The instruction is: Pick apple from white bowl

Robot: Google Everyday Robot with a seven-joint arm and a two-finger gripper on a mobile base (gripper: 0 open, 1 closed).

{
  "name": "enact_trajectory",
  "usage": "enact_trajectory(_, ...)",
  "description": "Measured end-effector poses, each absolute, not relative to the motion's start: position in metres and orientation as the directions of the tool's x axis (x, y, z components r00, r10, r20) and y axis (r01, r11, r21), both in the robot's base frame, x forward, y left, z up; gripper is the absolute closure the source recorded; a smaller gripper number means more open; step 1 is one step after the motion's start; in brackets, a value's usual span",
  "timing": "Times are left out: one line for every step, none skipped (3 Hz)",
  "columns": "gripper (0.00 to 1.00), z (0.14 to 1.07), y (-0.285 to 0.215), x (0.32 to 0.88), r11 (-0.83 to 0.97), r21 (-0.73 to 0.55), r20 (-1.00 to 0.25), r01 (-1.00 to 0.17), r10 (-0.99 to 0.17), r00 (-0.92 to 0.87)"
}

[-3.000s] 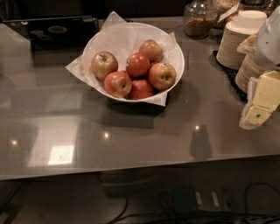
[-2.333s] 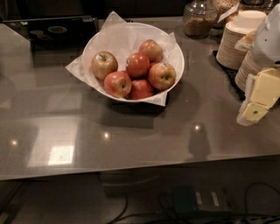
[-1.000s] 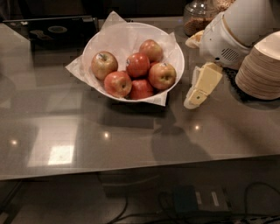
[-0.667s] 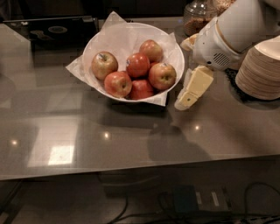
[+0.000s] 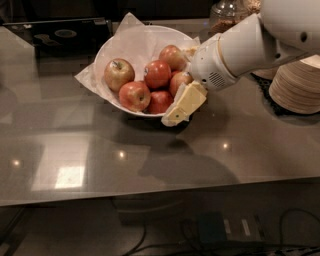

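Observation:
The white bowl (image 5: 112,50), lined with crumpled white paper, stands at the back middle of the grey table and holds several apples. The reddish-orange apple (image 5: 178,81) with yellowish patches lies at the bowl's right front, partly hidden by my gripper. A paler yellow-green apple (image 5: 119,74) lies at the left and a deep red apple (image 5: 157,74) in the middle. My gripper (image 5: 174,115), cream-coloured on a white arm, reaches in from the right. It hangs over the bowl's right front rim, right beside the reddish-orange apple.
Stacks of cream plates (image 5: 297,85) stand at the right, behind my arm. A glass jar (image 5: 227,12) stands at the back. A dark tray (image 5: 60,35) lies at the back left. The table's front edge (image 5: 150,192) runs across the lower part.
My arm has swung in from the right edge of the table leftward to the bowl. The gripper now sits at the bowl's right front rim. The apples have not moved.

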State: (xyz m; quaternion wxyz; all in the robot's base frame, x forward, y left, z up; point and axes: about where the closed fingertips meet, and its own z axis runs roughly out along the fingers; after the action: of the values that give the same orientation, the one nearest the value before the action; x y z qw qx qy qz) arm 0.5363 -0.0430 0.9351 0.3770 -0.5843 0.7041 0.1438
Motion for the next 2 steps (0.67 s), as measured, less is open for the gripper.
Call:
enact_trajectory(0.00,0.931,-0.031,0.541,0.308,-0.259,-0.711,-0.915,-0.702,-0.034)
enact_trajectory(0.00,0.924,-0.049,0.554,0.362,-0.301,-0.686,-0.882,-0.725,-0.063)
